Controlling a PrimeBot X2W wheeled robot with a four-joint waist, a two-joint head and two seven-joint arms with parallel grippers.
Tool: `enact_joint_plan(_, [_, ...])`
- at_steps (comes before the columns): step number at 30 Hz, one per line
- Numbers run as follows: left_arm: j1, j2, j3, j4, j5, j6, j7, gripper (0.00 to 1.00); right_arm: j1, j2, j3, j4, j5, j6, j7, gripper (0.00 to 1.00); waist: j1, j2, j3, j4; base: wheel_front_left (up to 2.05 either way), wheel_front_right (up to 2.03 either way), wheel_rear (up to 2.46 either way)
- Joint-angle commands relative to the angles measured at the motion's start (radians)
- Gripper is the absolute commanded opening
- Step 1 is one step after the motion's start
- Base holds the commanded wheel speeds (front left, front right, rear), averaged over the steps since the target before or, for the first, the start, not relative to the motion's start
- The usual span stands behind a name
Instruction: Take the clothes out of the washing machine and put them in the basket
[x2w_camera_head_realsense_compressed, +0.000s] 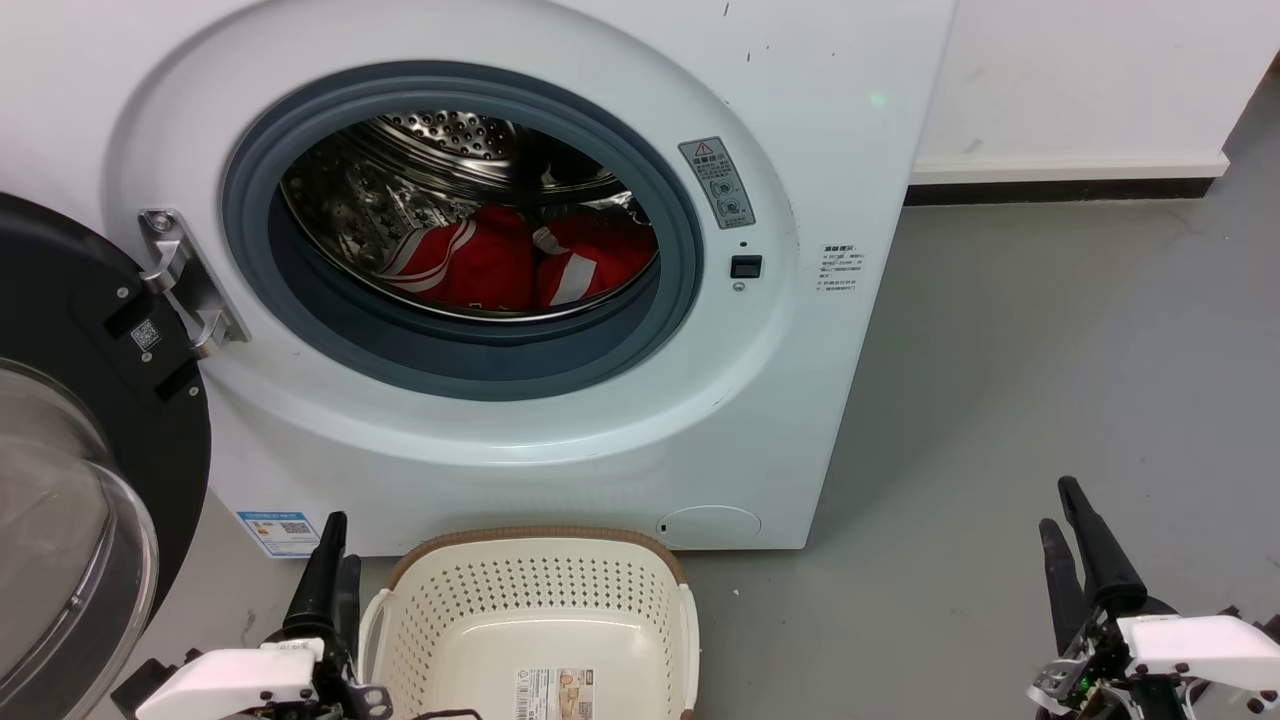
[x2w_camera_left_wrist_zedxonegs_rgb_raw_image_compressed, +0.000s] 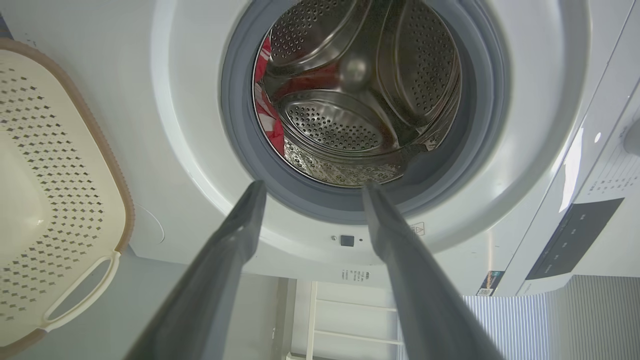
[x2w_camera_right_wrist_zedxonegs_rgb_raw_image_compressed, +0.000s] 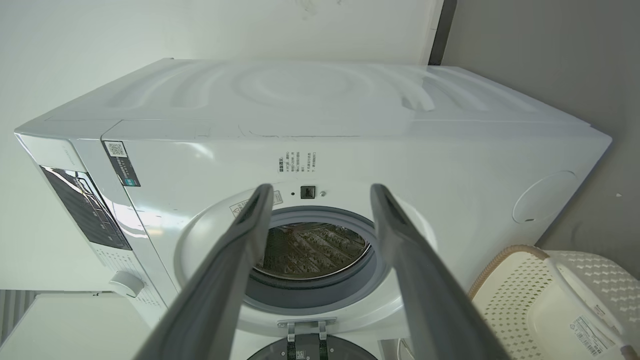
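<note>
At the far left of the head view, the black-framed glass door (x2w_camera_head_realsense_compressed: 95, 420) stands swung open on its metal hinge (x2w_camera_head_realsense_compressed: 185, 280). Just right of it, low in the view, the left tool (x2w_camera_head_realsense_compressed: 340, 545) points up, close beside the basket's left side. Its wrist view shows the two dark fingers (x2w_camera_left_wrist_zedxonegs_rgb_raw_image_compressed: 225, 260) spread wide with nothing between them, aimed at the porthole.

The cream basket (x2w_camera_head_realsense_compressed: 540, 535) sits on the grey floor (x2w_camera_head_realsense_compressed: 1050, 350), right in front of the washing machine (x2w_camera_head_realsense_compressed: 840, 150) and below its opening. Only a paper label (x2w_camera_head_realsense_compressed: 553, 692) lies on the basket's bottom.

Above it, the grey rubber ring (x2w_camera_head_realsense_compressed: 250, 200) frames the steel drum (x2w_camera_head_realsense_compressed: 450, 130). The red clothes (x2w_camera_head_realsense_compressed: 500, 260) with white stripes lie bunched at the bottom of the drum, close to the front. In the left wrist view a strip of the red fabric (x2w_camera_left_wrist_zedxonegs_rgb_raw_image_compressed: 267, 120) shows along the drum's edge.

At the lower right, the right tool (x2w_camera_head_realsense_compressed: 1057, 503) hovers over bare floor, well apart from the basket and the machine. Its wrist view shows its fingers (x2w_camera_right_wrist_zedxonegs_rgb_raw_image_compressed: 225, 270) also held wide and empty, pointed at the machine's front, with the basket (x2w_camera_right_wrist_zedxonegs_rgb_raw_image_compressed: 505, 300) off to one side.
</note>
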Motion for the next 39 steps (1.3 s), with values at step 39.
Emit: enact_joint_plan(39, [0.024, 0.003, -0.001, -0.316, 0.735, 0.087, -0.153, 1.00, -0.009, 0.000, 0.051, -0.242, -0.991, 0.000, -0.153, 1.00, 0.0000, 0.0000, 0.015, -0.014, 0.00, 0.00, 0.00])
